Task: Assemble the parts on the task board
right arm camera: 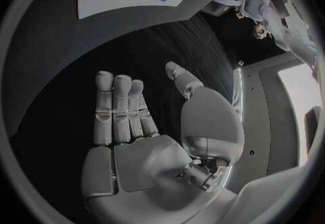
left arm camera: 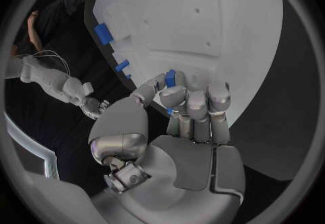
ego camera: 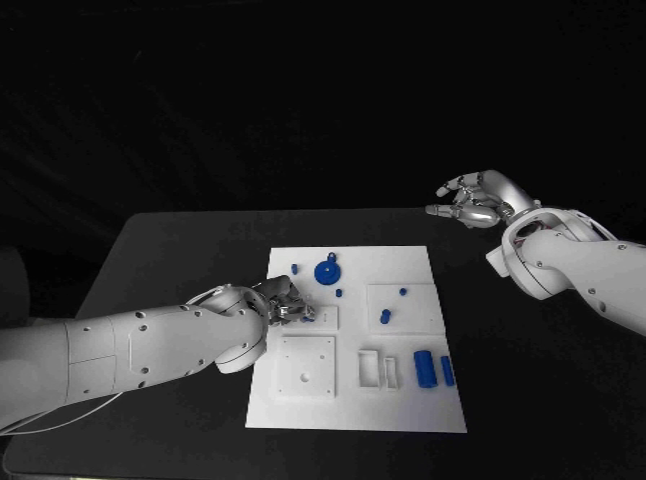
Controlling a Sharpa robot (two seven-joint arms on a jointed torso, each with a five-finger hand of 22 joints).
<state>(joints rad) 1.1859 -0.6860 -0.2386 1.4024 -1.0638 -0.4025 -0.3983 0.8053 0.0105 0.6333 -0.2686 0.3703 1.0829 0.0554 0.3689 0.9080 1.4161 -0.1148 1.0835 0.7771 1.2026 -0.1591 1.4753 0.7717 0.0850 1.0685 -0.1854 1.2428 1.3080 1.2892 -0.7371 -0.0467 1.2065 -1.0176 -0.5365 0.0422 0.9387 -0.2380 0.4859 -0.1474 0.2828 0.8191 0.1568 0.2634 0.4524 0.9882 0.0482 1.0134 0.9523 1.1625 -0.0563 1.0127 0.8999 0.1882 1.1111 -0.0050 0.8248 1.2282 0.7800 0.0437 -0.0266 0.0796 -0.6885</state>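
Spreading across the middle of the black table (ego camera: 179,260), the white task board (ego camera: 395,262) carries blue parts: a round disc (ego camera: 328,271) near its far side and two short cylinders (ego camera: 434,369) toward its near right corner. My left hand (ego camera: 273,300) rests over the board's left side, pinching what looks like a small blue part (left arm camera: 170,77) between thumb and fingertips. My right hand (ego camera: 472,203) hovers beyond the board's far right corner, fingers apart, holding nothing.

You have a black table (ego camera: 165,250) under the work, its surface running out from the center toward 9 and 3 o'clock, against a dark backdrop (ego camera: 266,100) at 12.
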